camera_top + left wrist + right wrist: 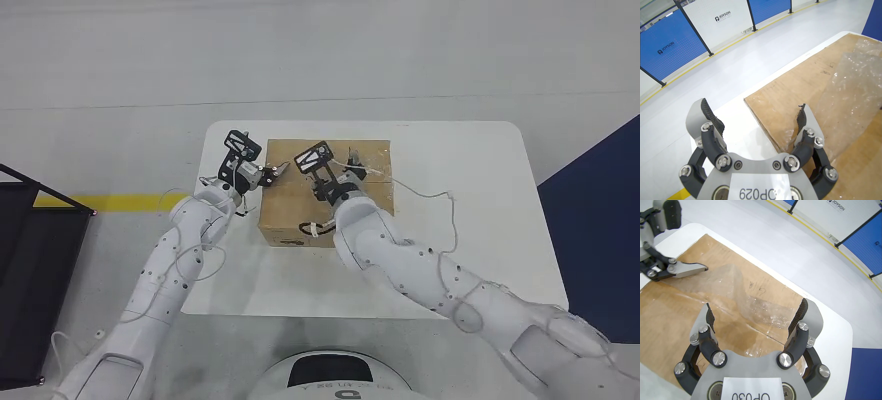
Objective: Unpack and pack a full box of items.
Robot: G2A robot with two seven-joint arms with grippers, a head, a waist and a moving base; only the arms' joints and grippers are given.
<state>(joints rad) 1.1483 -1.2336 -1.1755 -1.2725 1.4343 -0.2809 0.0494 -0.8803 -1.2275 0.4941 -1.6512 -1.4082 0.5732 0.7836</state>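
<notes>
A closed brown cardboard box stands on the white table, its top flaps partly covered with a loose sheet of clear plastic. My left gripper is open over the box's left far corner, one finger above the table and one above the lid. My right gripper is open above the middle of the lid, over the taped seam. In the top view the left gripper and the right gripper are both at the box's far side. Neither holds anything.
A thin white cable hangs from my right arm above the table right of the box. A black rack stands off the table's left side and a blue panel off its right. Bare table lies in front of the box.
</notes>
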